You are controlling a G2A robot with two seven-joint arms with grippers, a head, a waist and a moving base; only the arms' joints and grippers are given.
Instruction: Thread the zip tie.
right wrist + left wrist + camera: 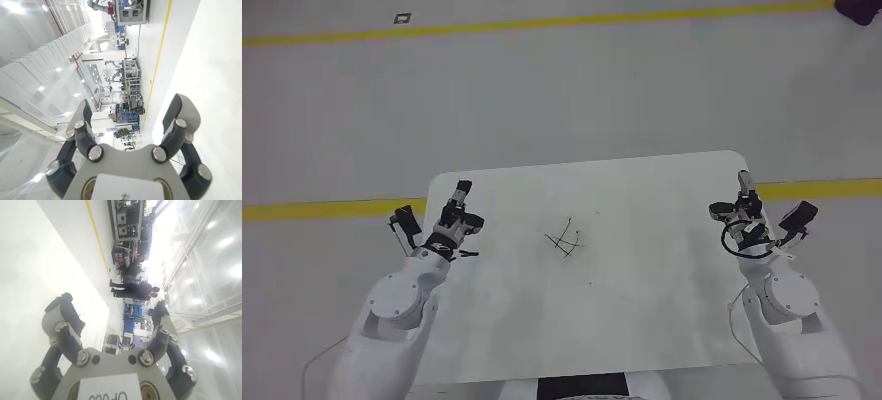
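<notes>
The left tool [461, 190] hangs above the left edge of the counter [652, 310], its fingers spread wide, released and holding nothing; the right tool [744, 183] hangs at the counter's right edge, likewise released and holding nothing; the zip tie [564, 240], thin black strands crossed in a small tangle, lies flat on the counter between the two tools, well apart from each, somewhat nearer the left tool than the right.
</notes>
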